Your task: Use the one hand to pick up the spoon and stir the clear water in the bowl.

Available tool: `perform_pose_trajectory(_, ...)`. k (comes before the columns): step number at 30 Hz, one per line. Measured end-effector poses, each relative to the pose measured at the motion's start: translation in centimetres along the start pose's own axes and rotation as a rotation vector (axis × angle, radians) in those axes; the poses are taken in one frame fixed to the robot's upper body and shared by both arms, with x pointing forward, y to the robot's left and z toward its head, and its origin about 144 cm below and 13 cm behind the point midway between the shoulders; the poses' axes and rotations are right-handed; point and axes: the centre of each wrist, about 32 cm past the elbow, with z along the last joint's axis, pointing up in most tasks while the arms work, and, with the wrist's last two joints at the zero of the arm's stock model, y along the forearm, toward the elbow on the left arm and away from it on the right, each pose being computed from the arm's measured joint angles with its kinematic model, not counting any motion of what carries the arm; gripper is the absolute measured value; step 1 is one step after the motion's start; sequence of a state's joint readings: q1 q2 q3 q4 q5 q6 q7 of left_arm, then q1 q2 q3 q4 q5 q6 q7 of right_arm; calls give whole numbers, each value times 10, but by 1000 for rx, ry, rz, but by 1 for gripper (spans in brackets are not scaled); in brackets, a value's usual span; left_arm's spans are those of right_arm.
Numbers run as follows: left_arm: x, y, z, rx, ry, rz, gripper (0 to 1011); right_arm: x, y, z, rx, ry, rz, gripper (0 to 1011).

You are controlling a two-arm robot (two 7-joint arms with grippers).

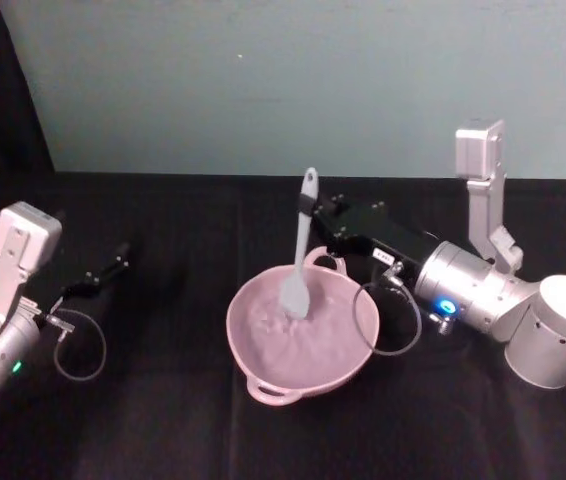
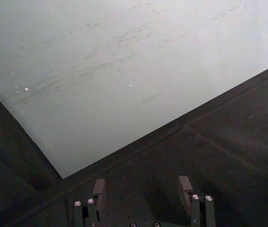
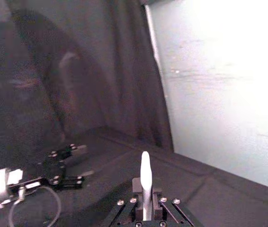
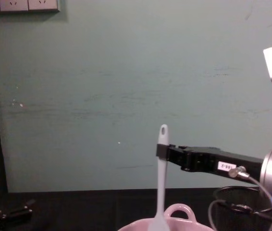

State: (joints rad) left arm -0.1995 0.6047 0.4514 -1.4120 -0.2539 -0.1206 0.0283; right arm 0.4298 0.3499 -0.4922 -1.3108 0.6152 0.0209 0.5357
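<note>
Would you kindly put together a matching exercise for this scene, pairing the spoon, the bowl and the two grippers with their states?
Things:
1. spoon
2. bowl
3. right gripper
4. left gripper

States:
A. fingers open, holding nothing, off to the side of the bowl
B. shut on the spoon's handle
C. upright, blade down in the bowl
D. pale pink and round

Pairs: 1-C; 2-D; 3-B; 4-A.

Robot test bench; black cloth table [image 1: 163, 420]; bare teal wall [image 1: 263, 80].
</note>
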Motion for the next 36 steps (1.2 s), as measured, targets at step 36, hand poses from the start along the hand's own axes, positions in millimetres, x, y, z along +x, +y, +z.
perform_pose_trajectory(36, 0, 0, 0, 0, 0, 0, 1005, -35, -9, 7, -47, -85, 84, 110)
